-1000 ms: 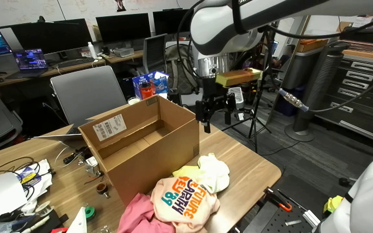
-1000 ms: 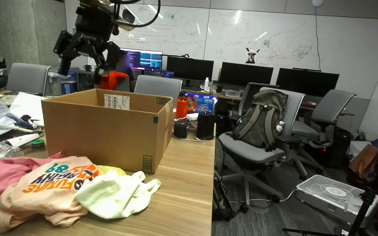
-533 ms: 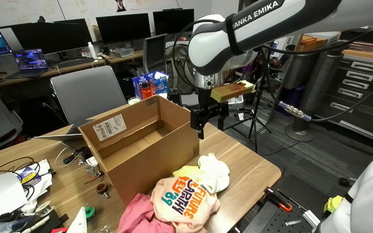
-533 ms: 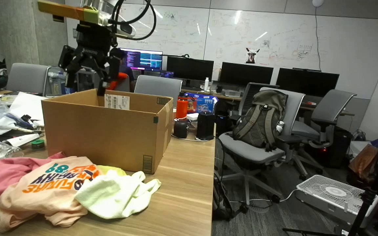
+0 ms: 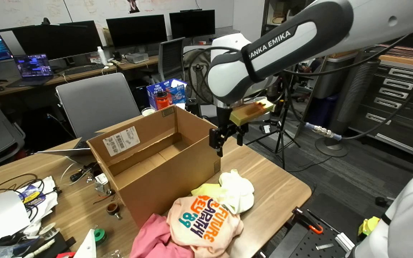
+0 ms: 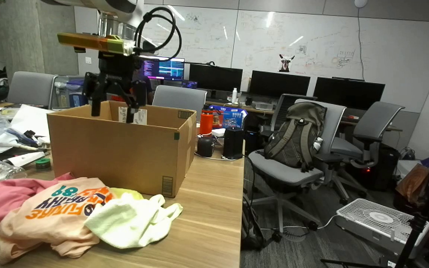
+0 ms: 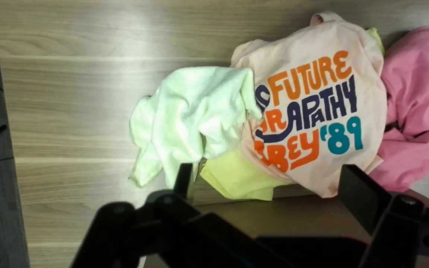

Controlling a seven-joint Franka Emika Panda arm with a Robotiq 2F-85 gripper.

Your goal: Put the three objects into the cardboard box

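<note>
1. So the white cloth (image 7: 196,106) first: it's crumpled on the tabletop (image 6: 209,223), outside the cardboard box (image 5: 170,179), with one edge flopped over the peach printed cloth (image 7: 311,102). Not done.
2. That peach one (FUTURE / APATHY / '89 on it, could be a shirt or a tote, can't tell) is lying right there too, so also not done.
3. Pink cloth (image 7: 419,96) is up against the peach one, same deal. I make that none in, three to go.
4. There's a yellow cloth (image 7: 242,176) poking out from underneath. Doesn't look like one of the three to me, but that's a guess.
5. The box stands just beside the cloths. In an exterior view you can see partway inside, past the shipping label (image 5: 121,141), and no cloth shows on the visible bit of floor. The near wall hides the rest.
6. The end effector (image 6: 113,114) hangs above by the box, fingers spread wide, holding nothing. My read: it's at the approach for the first pick. Which cloth it wants, no idea.
</note>
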